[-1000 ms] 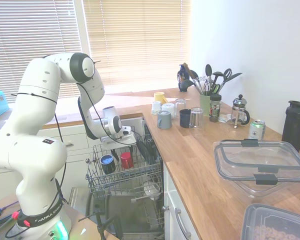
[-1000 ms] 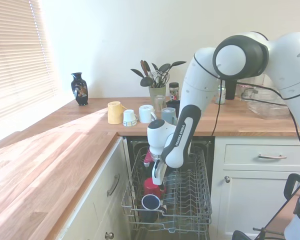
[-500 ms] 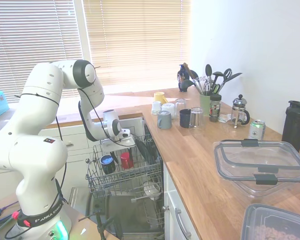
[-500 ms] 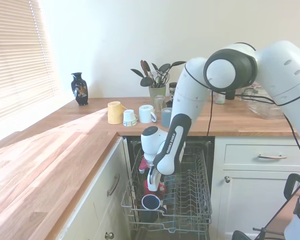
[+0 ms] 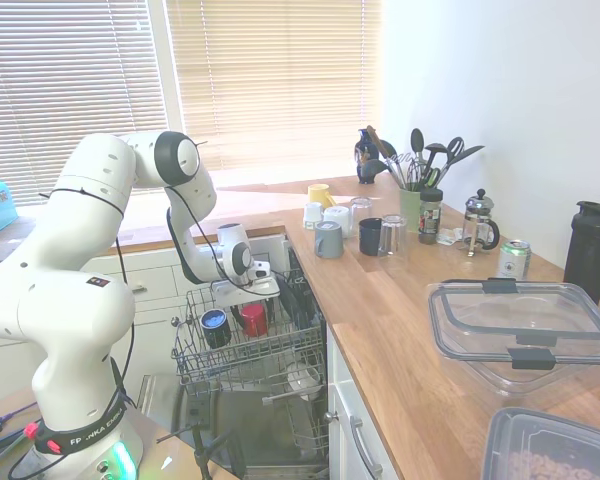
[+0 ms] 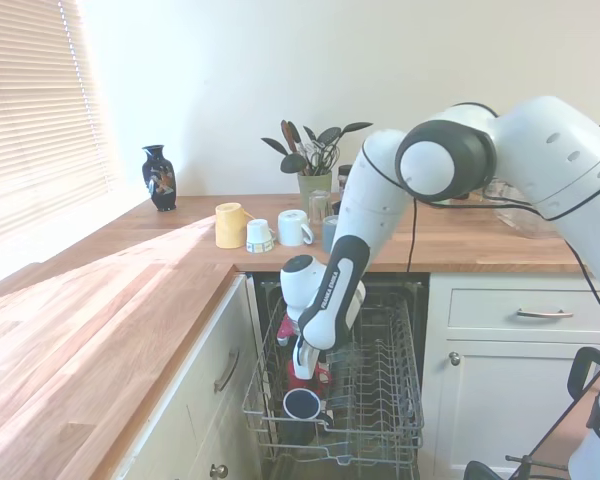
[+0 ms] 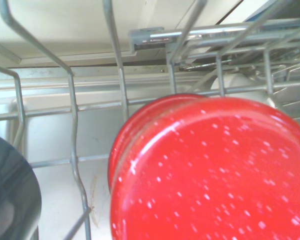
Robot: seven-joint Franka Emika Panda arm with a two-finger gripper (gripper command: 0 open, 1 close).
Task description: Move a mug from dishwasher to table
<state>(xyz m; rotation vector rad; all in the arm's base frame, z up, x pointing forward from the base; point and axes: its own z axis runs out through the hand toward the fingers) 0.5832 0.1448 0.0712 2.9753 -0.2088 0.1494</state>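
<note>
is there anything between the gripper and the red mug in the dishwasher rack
Nothing shows between them. The wrist view has the red mug filling the lower right of the frame unobstructed, and the second exterior view puts the gripper right above it in the rack.

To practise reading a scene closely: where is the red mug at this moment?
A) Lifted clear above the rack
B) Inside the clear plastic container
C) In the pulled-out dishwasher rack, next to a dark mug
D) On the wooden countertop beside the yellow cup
C: the red mug sits among the wires of the dishwasher rack, beside the dark mug, under the end effector.
</note>
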